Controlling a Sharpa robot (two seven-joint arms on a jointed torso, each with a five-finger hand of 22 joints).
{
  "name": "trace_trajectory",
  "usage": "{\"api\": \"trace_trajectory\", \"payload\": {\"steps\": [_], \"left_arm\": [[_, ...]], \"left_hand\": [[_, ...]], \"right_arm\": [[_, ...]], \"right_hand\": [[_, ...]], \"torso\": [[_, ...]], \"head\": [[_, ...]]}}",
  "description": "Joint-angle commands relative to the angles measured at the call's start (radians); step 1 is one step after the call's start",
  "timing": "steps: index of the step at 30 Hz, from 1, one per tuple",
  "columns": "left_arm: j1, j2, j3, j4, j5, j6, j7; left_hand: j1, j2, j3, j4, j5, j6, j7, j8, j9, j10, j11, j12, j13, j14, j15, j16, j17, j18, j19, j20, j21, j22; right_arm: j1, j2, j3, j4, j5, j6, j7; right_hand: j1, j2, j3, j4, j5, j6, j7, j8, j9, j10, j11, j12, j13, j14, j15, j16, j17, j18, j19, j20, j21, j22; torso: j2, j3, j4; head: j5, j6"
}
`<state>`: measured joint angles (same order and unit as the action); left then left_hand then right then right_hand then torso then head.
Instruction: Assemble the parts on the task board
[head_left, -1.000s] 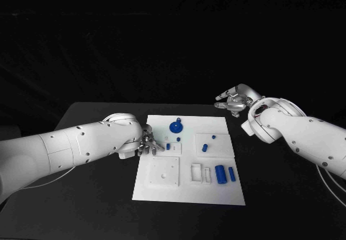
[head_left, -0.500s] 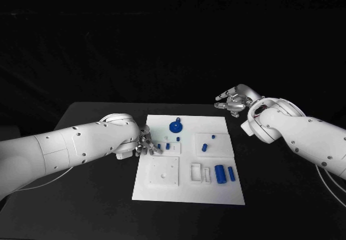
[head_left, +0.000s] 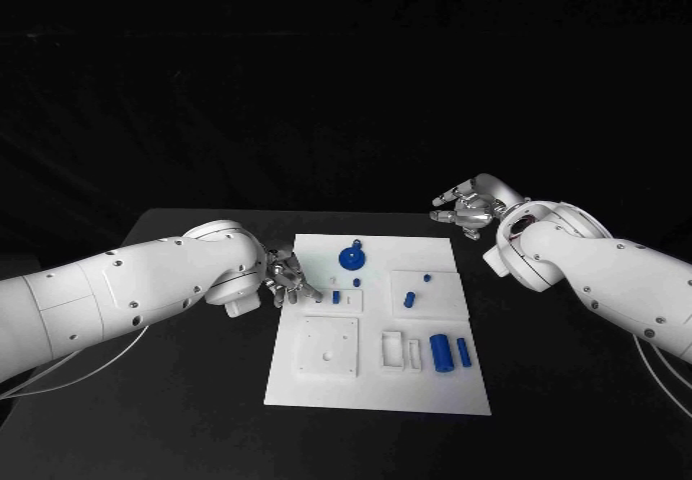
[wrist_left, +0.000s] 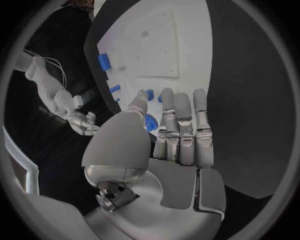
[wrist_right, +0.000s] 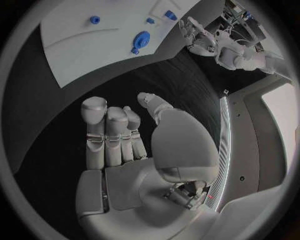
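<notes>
The white task board (head_left: 375, 385) lies mid-table. On it are a blue disc with a knob (head_left: 351, 257), a small blue peg (head_left: 336, 297), a blue oblong piece (head_left: 410, 296) and two blue cylinders (head_left: 451, 350). My left hand (head_left: 286, 279) hovers at the board's left edge beside the small peg, fingers stretched out, holding nothing. The left wrist view shows that hand (wrist_left: 178, 135) empty above the board (wrist_left: 181, 55), with the disc (wrist_left: 149, 123) seen between its thumb and fingers. My right hand (head_left: 464, 206) hangs off the board beyond its far right corner, empty; its fingers (wrist_right: 112, 132) are loosely bent.
Raised white blocks stand on the board: a square plate (head_left: 330, 345) at the near left and a slotted holder (head_left: 400, 347) beside the cylinders. Black tabletop (head_left: 173, 400) surrounds the board on all sides.
My left hand has drawn back slightly from over the board's left part toward its edge and farther away, with the arm swinging up. The right hand has barely moved.
</notes>
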<state>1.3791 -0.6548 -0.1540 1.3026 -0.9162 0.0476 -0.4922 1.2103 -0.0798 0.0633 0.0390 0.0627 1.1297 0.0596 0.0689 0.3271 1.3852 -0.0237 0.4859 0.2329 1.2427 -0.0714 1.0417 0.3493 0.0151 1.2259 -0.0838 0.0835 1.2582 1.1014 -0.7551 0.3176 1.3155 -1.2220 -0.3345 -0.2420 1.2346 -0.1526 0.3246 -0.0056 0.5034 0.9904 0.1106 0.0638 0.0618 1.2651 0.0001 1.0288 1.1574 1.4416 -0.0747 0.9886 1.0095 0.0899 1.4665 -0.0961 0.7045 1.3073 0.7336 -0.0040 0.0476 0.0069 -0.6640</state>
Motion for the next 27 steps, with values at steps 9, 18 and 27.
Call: {"api": "trace_trajectory", "payload": {"steps": [9, 18, 27], "left_arm": [[0.011, -0.024, 0.020, 0.026, 0.055, -0.171, 0.248], [0.017, 0.034, -0.011, -0.002, -0.078, -0.295, 0.482], [0.016, 0.114, -0.052, -0.076, -0.178, -0.341, 0.534]], "left_hand": [[0.186, 0.086, 0.022, -0.179, 0.052, -0.005, 0.043, -0.002, -0.144, -0.134, 0.076, -0.331, -0.171, -0.097, 0.068, -0.223, -0.130, -0.011, -0.136, 0.056, -0.018, -0.192], [0.227, 0.106, 0.029, -0.245, 0.095, 0.024, 0.046, -0.006, -0.228, -0.147, 0.091, -0.426, -0.174, -0.062, 0.061, -0.178, -0.108, 0.023, -0.125, 0.048, 0.034, -0.077], [0.180, 0.107, 0.037, -0.253, 0.079, 0.022, 0.045, -0.007, -0.258, -0.153, 0.092, -0.427, -0.174, -0.018, 0.059, -0.170, -0.107, 0.038, -0.098, 0.053, 0.034, -0.029]], "right_arm": [[-0.001, -0.004, 0.000, -0.015, 0.013, -0.006, 0.021], [-0.001, 0.000, 0.000, -0.025, 0.041, -0.028, 0.050], [-0.001, 0.007, 0.000, -0.038, 0.074, -0.025, 0.092]], "right_hand": [[-0.007, 0.002, 0.007, 0.000, 0.004, 0.004, 0.004, -0.003, -0.001, -0.010, -0.004, -0.015, -0.014, 0.002, 0.001, -0.024, -0.021, 0.010, 0.052, 0.003, -0.026, 0.064], [0.000, -0.006, 0.031, -0.012, -0.001, 0.011, 0.004, -0.002, 0.000, -0.068, -0.010, -0.309, -0.314, -0.011, 0.000, -0.303, -0.203, 0.025, 0.031, 0.006, -0.499, -0.197], [0.002, -0.008, 0.080, -0.027, -0.015, 0.038, 0.015, -0.003, 0.000, -0.024, 0.024, -0.717, -0.788, -0.040, 0.045, -0.681, -0.417, 0.011, -0.066, 0.049, -0.642, -0.560]], "torso": [[0.003, -0.0012, -0.0025], [0.005, -0.0030, -0.0049], [0.009, -0.0056, -0.0105]], "head": [[-0.011, 0.014], [-0.013, 0.027], [-0.017, 0.035]]}}
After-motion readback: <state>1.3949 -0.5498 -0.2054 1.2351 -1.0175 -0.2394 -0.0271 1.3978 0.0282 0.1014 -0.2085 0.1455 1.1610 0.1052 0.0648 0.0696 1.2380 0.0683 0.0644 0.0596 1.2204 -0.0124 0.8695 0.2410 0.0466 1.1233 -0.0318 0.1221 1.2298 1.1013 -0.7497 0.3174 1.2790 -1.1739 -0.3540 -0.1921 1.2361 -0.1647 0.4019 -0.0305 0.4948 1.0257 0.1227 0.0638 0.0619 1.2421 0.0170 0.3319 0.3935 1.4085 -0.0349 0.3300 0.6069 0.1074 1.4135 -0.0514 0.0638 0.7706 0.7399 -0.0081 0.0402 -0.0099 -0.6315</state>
